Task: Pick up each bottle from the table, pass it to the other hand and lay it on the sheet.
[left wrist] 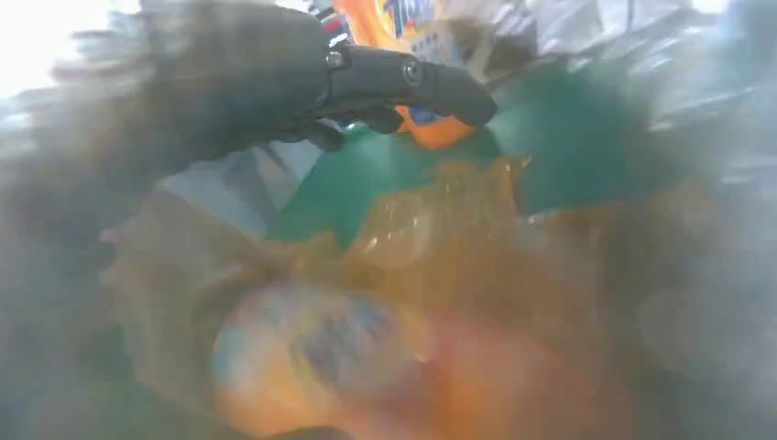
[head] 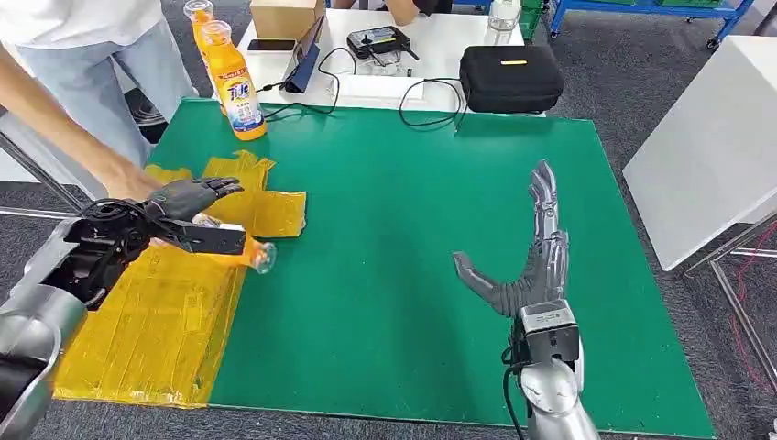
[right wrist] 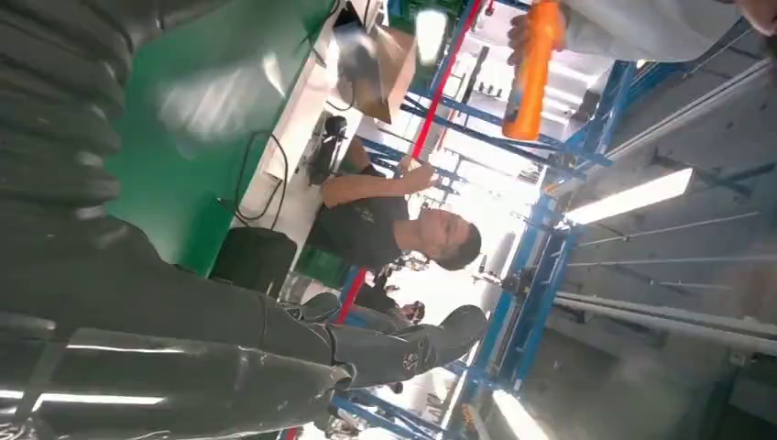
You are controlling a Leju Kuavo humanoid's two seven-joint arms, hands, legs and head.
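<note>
A: How many bottles do you count?

B: Four. One lies on its side in a person's hand, beneath the open left hand (head: 188, 197), over the yellow sheet (head: 156, 339), its clear cap end (head: 263, 258) poking out toward the green mat (head: 403, 238). Two more stand upright at the mat's far left corner: the front bottle (head: 234, 82) with an orange body and a label, and a second bottle (head: 199, 20) just behind it, mostly hidden. A person holds the fourth up in the air.

A: Is the left hand really holding the lying bottle?

B: No. The dark fingers (head: 220, 187) stick out straight above it and the thumb runs along its side. The left wrist view is blurred, but an orange bottle (left wrist: 311, 357) with a label fills the near part of it, under the fingers (left wrist: 403, 78).

A: And the right hand?

B: The right hand (head: 531, 257) holds nothing. It stands edge-up over the bare mat, fingers straight and pointing away, thumb spread wide to the left. It is well apart from the sheet and all four bottles.

A: How many sheets?

B: One, crinkled, along the mat's left edge.

A: People?

B: Two. One person's arm (head: 55, 119) reaches in at the left, just beside the left hand. A second person (right wrist: 385, 220) shows in the right wrist view, seated beyond the white table (head: 431, 41). That table carries one black case (head: 510, 78), one cardboard box (head: 286, 16), one phone (head: 271, 44) and cables.
</note>
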